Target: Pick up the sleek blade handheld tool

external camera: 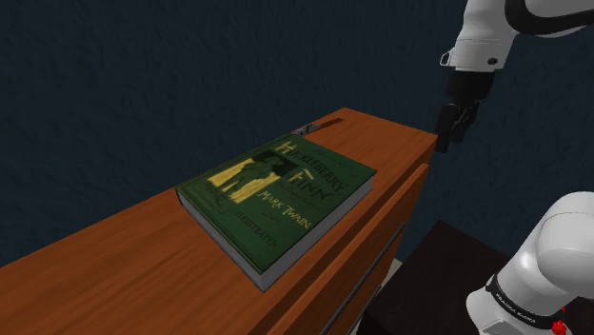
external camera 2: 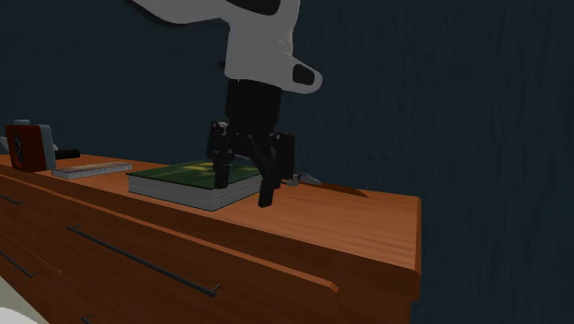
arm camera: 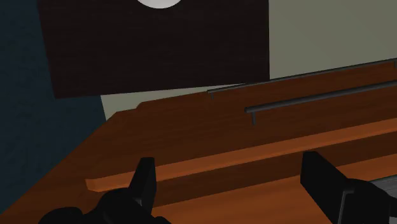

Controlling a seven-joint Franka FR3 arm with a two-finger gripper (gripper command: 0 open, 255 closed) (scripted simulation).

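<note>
The bladed tool (external camera: pixel 309 128) is a small grey object lying on the wooden dresser top (external camera: pixel 381 143), at its far end just past the green book (external camera: pixel 276 195). In the second exterior view the tool (external camera 2: pixel 306 178) pokes out behind my gripper, by the book's corner (external camera 2: pixel 193 179). My black gripper (external camera: pixel 455 128) hangs open in the air off the dresser's front edge, toward the shoulder view's right, apart from the tool. Seen from the second exterior view, the gripper (external camera 2: pixel 245 191) has its fingers spread with nothing between them. In the wrist view the fingers (arm camera: pixel 143 181) stand wide apart over the dresser's front.
A reddish box (external camera 2: pixel 28 147) and a flat grey notebook (external camera 2: pixel 92 167) lie at the dresser's other end. Drawer fronts with dark bar handles (arm camera: pixel 305 102) face the stand (external camera: pixel 447 257). A dark blue wall (external camera: pixel 143 76) runs behind the dresser.
</note>
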